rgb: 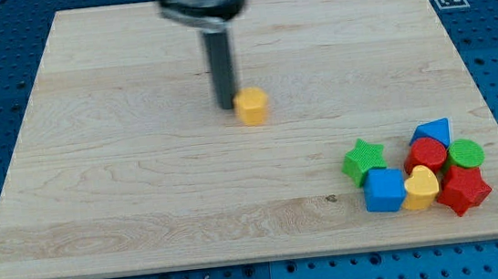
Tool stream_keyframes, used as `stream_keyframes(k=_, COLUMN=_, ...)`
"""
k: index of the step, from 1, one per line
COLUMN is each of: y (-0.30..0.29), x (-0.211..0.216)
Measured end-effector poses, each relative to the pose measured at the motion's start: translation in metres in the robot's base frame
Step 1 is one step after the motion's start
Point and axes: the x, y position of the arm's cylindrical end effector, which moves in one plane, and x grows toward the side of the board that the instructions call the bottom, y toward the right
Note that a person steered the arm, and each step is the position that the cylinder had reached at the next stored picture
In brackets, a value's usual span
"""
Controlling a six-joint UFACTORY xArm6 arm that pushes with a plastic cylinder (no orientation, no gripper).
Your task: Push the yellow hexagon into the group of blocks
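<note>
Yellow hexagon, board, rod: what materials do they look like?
Yellow hexagon: likely plastic or painted wood; uniform matte colour, no grain, so it stays open. Board: pale wood, smooth finish; grain lines and a small knot show. Rod: dark with a slight sheen, probably metal or hard plastic; my tip sits just at the hexagon's left side in the view.

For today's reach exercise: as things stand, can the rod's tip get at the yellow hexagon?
Probably yes. My tip already sits right at the yellow hexagon, on its left in the view, with nothing between them. The other blocks lie far off at the view's lower right.
</note>
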Motion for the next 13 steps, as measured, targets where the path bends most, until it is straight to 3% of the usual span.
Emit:
stream_keyframes(k=1, y=0.059, x=0.000)
stream_keyframes(k=3, y=-0.027, x=-0.003)
stream_keyframes(k=5, y=0.062, x=0.048)
stream_keyframes(k=8, y=0.046, x=-0.017)
stream_keyframes(k=11, y=0.137, x=0.050)
stream_keyframes(k=13, y=0.112, x=0.033)
